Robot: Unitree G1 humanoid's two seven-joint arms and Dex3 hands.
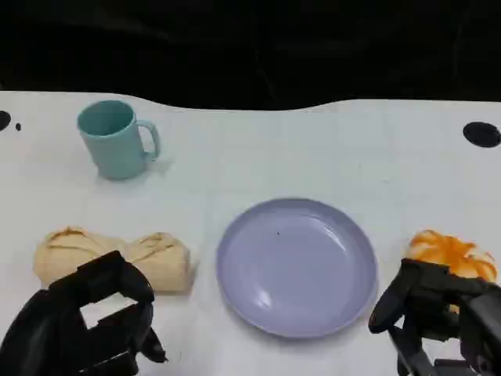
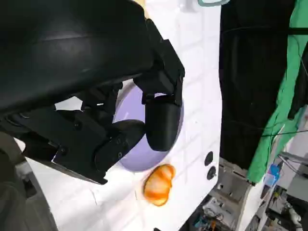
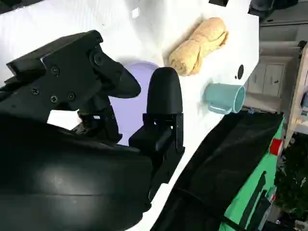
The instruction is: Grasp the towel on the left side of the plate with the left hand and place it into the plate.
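A rolled tan towel point(image 1: 113, 254) lies on the white table to the left of a lavender plate point(image 1: 297, 265); it also appears in the right wrist view point(image 3: 199, 46). My left hand point(image 1: 82, 325) hovers just in front of the towel, partly covering its near edge, fingers nearly closed and holding nothing. In the left wrist view its fingers point(image 2: 161, 115) are nearly closed over the plate point(image 2: 137, 156). My right hand point(image 1: 438, 313) sits at the lower right beside the plate, fingers apart, empty.
A teal mug point(image 1: 116, 139) stands at the back left, handle to the right. An orange-and-white bread roll lies right of the plate, just behind my right hand. The table's far edge meets a dark backdrop.
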